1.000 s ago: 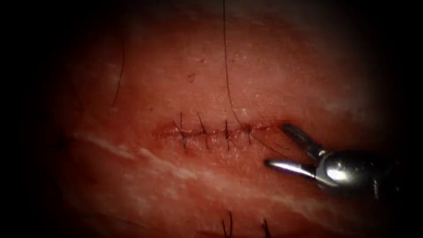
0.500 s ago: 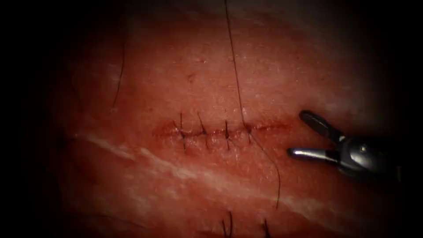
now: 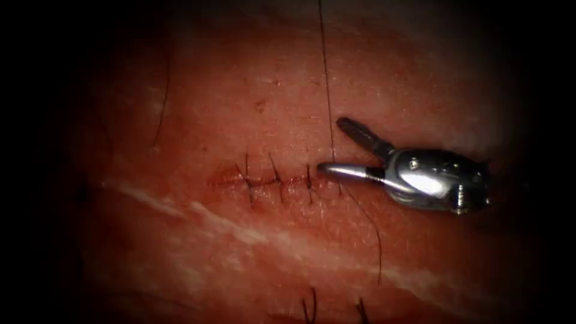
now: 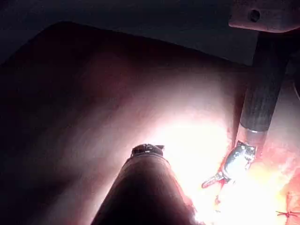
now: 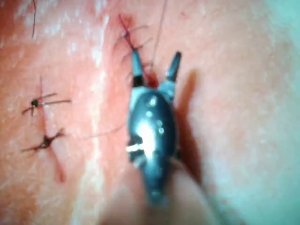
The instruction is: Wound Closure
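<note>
The cut (image 3: 288,178) runs level across the tissue (image 3: 240,90) and is crossed by several dark stitches (image 3: 277,175). My right tool (image 3: 331,146) lies over the cut's right end with its jaws open and holds nothing. A thread (image 3: 327,90) rises straight from the rightmost stitch and passes between the open jaws. Its loose tail (image 3: 377,240) curves down below the cut. The right wrist view shows the same open jaws (image 5: 156,54) astride the thread (image 5: 161,23) by the stitches (image 5: 129,37). My left tool's shaft (image 4: 145,187) sits apart from the right tool (image 4: 211,185).
Older knots with cut ends lie below the cut (image 3: 312,309) and appear again in the right wrist view (image 5: 35,103). A stray dark strand (image 3: 163,102) lies on the tissue at the upper left. A pale fatty band (image 3: 228,225) crosses under the cut.
My right tool has moved up and left, from below the cut's right end to over it, staying open; it now straddles the thread. The thread shifted slightly right.
</note>
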Available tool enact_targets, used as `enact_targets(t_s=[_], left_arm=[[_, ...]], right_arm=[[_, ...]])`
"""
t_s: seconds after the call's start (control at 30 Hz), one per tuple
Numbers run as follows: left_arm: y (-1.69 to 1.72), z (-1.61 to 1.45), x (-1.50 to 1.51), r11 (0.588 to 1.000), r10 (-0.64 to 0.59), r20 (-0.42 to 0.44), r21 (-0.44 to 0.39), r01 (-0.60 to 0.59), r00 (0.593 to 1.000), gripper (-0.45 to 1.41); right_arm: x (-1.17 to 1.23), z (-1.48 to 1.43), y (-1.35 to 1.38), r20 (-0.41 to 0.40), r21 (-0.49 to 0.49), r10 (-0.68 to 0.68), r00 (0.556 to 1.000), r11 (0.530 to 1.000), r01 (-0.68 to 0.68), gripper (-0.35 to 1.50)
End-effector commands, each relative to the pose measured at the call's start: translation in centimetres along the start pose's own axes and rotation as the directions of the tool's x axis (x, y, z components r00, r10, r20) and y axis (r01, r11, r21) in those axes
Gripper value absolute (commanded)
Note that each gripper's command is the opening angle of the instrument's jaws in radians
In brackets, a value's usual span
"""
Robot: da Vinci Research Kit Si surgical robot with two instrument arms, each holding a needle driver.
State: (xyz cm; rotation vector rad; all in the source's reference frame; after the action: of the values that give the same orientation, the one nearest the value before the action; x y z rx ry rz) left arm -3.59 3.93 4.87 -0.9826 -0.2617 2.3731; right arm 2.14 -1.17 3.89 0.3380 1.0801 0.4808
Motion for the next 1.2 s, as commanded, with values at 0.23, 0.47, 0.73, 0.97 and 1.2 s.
enact_targets(t_s=[0.23,0.47,0.73,0.97,1.2], left_arm=[[0.05,0.09,0.06,1.000,0.018,-0.004,0.003,-0.018,1.000,-0.45],[0.12,0.06,0.09,1.000,0.018,-0.005,0.002,-0.018,1.000,-0.45],[0.18,0.04,0.13,1.000,0.024,-0.005,0.002,-0.024,1.000,-0.45],[0.20,0.03,0.13,1.000,0.031,-0.005,0.002,-0.031,1.000,-0.45],[0.24,0.04,0.12,0.999,0.033,-0.006,0.004,-0.033,0.999,-0.45]], right_arm=[[-0.02,0.24,-0.13,0.008,0.006,-0.017,1.000,1.000,0.017,1.48],[-0.06,0.37,-0.09,0.016,-0.001,-0.020,1.000,1.000,0.020,1.48],[-0.08,0.45,-0.08,0.016,-0.008,-0.021,1.000,1.000,0.021,1.48],[-0.06,0.51,-0.07,0.016,-0.012,-0.031,0.999,0.999,0.031,1.43],[-0.02,0.48,-0.07,0.013,-0.005,-0.082,0.997,0.997,0.082,-0.35]])
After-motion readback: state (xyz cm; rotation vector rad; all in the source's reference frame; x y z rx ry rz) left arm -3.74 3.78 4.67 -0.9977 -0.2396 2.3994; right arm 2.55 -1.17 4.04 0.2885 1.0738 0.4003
